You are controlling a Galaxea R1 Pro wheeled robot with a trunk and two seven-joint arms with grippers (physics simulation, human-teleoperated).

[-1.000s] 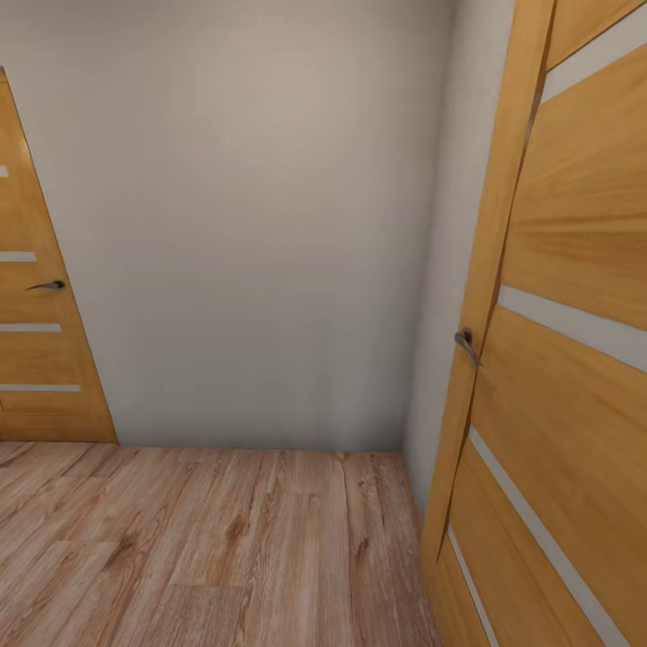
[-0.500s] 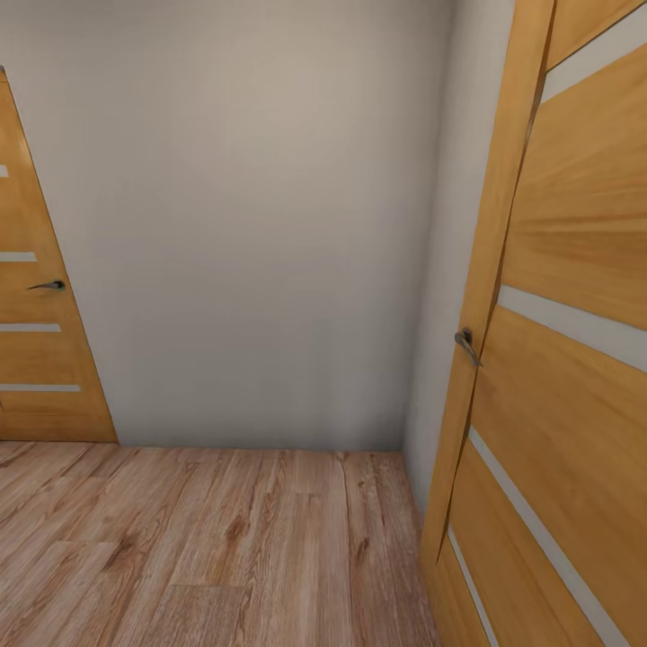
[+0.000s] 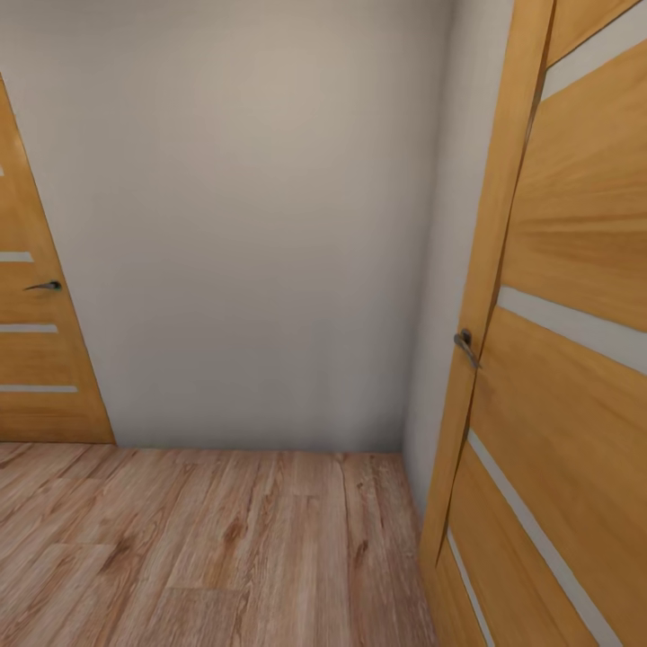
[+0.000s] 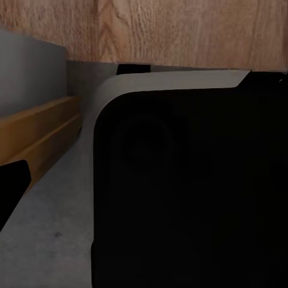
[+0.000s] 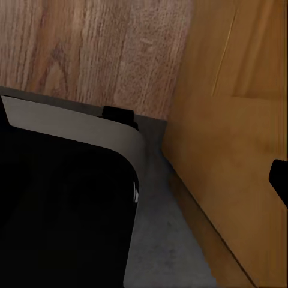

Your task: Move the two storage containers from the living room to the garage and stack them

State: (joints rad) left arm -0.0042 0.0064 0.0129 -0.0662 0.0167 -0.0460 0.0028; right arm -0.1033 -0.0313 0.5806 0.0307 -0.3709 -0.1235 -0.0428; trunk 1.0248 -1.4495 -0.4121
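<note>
Storage containers are not seen; location cannot be told from these views. A transit moment is judged, with the robot in a corridor-like corner.

Head view: a plain beige wall point(image 3: 261, 225) is faced across the middle of the frame. A light wood plank floor point(image 3: 207, 548) occupies the lower part. A closed wooden door point(image 3: 31, 341) with its handle point(image 3: 43, 286) stands at left edge. A second wooden door point(image 3: 566, 359) stands at right, very near the camera, lever point(image 3: 466, 346) at its edge; judged to be swung open toward the robot.

Left wrist view: a dark rounded robot body part point(image 4: 192, 192) is seen over grey base surface, plank floor beyond. Right wrist view: a similar dark part point(image 5: 60, 210), wooden door panel point(image 5: 234, 138) just beside it. Arms are judged tucked down for travel.

Pincer state: cannot be told for either arm.

Open room: free floor lies at lower left; the right door edge is the near obstacle, and clearance on that side is judged tight.
</note>
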